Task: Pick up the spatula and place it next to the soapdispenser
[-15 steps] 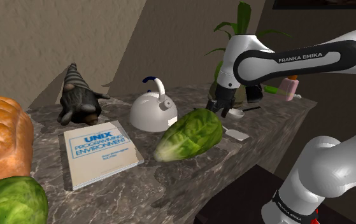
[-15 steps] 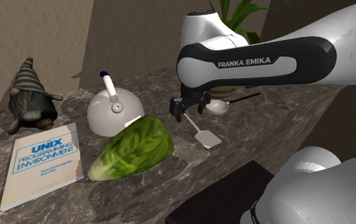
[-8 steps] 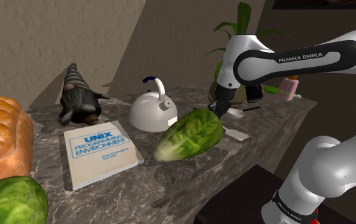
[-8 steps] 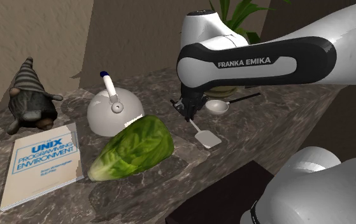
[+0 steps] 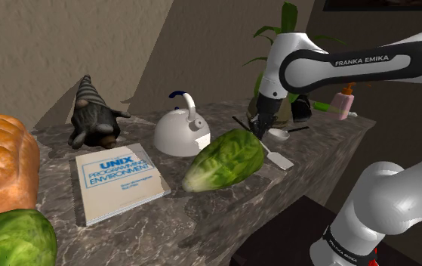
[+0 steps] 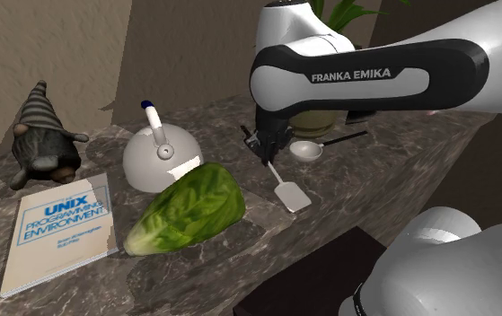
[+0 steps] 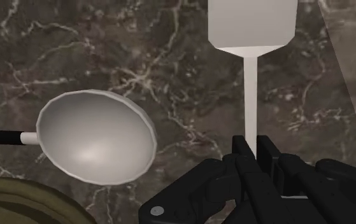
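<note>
The spatula (image 5: pixel 280 161) has a white flat blade and a thin shaft with a dark handle end. My gripper (image 5: pixel 260 130) is shut on its shaft, just above the dark marble counter (image 5: pixel 201 204). In the second exterior view the spatula (image 6: pixel 292 196) hangs tilted from the gripper (image 6: pixel 267 153), blade lowest and near the counter. The wrist view has the shaft (image 7: pixel 251 95) clasped between the fingers of the gripper (image 7: pixel 254 149), the blade (image 7: pixel 251 25) pointing away. The pink soap dispenser (image 5: pixel 344 104) stands at the counter's far end, at the shoulder view's right.
A white ladle (image 6: pixel 307 150) lies just beyond the gripper. A lettuce head (image 6: pixel 190 209), white kettle (image 6: pixel 159 157), book (image 6: pixel 56 229) and gnome figure (image 6: pixel 42 139) fill the counter toward the second exterior view's left. A potted plant (image 5: pixel 284 30) stands behind the arm.
The fingers closed on the spatula's shaft, then the hand rose a little. The spatula now hangs tilted from the gripper instead of lying flat on the counter.
</note>
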`<state>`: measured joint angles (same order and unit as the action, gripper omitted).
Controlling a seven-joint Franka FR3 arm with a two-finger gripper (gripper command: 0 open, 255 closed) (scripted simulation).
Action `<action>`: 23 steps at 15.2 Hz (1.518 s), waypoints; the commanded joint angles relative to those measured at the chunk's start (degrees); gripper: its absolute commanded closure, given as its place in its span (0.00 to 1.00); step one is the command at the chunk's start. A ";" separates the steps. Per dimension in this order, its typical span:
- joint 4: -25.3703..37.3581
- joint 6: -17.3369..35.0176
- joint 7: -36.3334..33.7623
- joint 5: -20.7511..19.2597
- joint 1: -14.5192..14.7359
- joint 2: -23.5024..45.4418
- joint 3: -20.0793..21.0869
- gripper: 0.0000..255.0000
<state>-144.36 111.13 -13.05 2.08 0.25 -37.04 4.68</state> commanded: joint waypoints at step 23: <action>19.85 -18.15 0.00 -0.51 -0.31 1.72 -0.52 1.00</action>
<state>-125.29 93.57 -13.15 1.64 0.00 -35.52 4.26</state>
